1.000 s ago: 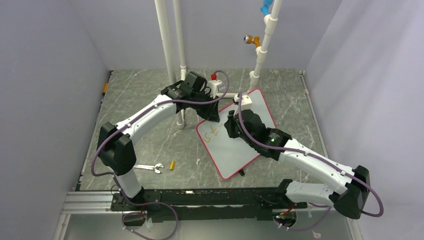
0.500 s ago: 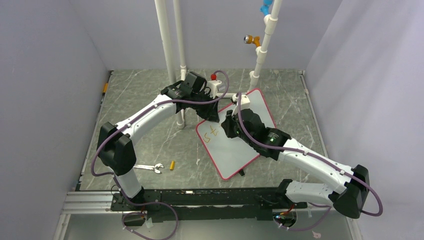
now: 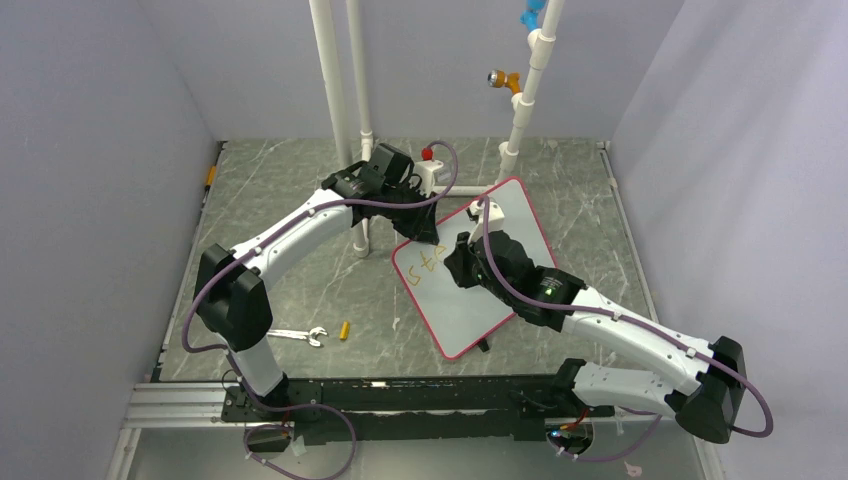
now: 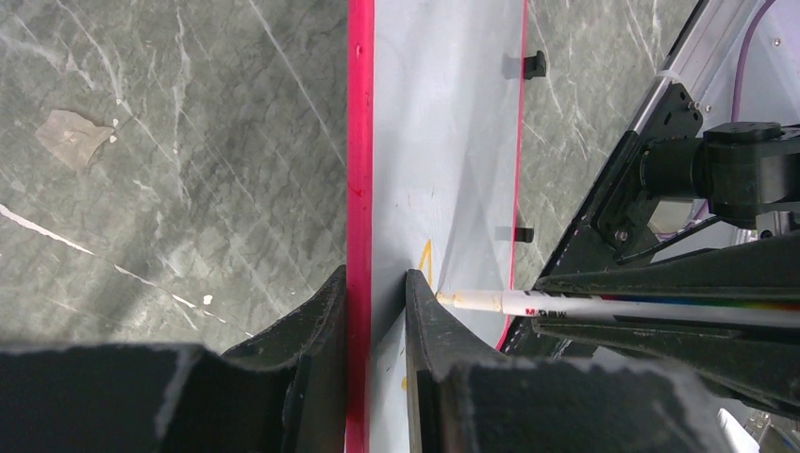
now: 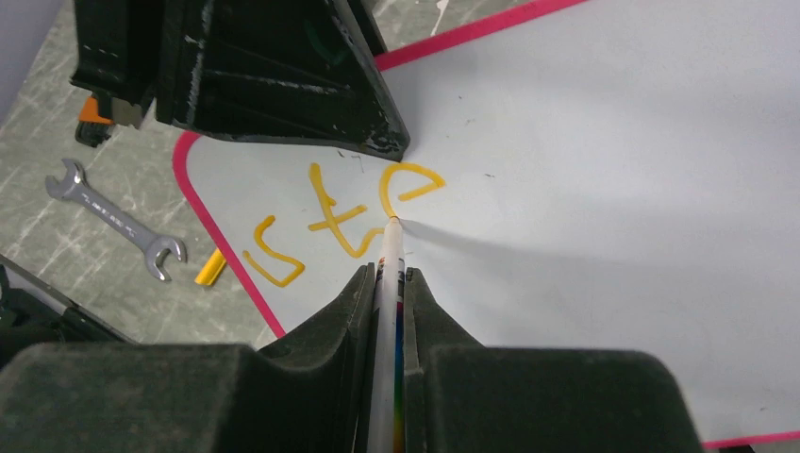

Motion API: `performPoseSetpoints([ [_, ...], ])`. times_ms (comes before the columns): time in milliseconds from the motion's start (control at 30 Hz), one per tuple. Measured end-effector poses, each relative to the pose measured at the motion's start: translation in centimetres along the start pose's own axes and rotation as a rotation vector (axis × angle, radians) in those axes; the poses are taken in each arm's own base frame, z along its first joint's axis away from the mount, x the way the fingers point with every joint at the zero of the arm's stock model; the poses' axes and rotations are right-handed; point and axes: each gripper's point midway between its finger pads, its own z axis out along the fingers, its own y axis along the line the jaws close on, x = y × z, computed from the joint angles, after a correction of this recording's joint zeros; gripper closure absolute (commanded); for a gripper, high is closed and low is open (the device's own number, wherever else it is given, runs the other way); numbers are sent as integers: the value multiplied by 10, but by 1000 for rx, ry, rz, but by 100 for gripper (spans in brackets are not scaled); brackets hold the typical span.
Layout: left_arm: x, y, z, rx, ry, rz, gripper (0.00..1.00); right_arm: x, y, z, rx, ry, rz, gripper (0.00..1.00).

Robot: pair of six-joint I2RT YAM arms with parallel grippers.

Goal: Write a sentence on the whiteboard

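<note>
- Right gripper: closed on a marker, fingers pressed to either side of the barrel.
- Marker: white barrel with a rainbow stripe, tip touching the whiteboard at the foot of the newest letter.
- Sentence: orange strokes reading "s", "t", then a loop, the unfinished "e", near the board's left corner.
- Left gripper: clamped on the board's red rim, one finger outside the rim and one on the white face, just beside the writing.
- Whiteboard: set diagonally, centre-right of the worktop, one corner toward the far edge; two black clips on the edge opposite the left gripper.
- Wrench: on the worktop toward the near-left corner, well apart from the board.
- Yellow piece: just beside the wrench, between it and the board.
</note>
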Motion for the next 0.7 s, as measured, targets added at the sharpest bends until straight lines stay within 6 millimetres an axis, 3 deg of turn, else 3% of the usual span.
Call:
performPoseSetpoints([
  [467,-1,-1,0,5,-3,2,100,7,-23,-8,114,28,-9,100],
  [567,-1,-3,0,6,-4,4,100,-2,-24,-11,134,24,-22,100],
  [700,-1,-4,-1,7,-6,7,100,-29,-18,-18,131,-28,-25,100],
])
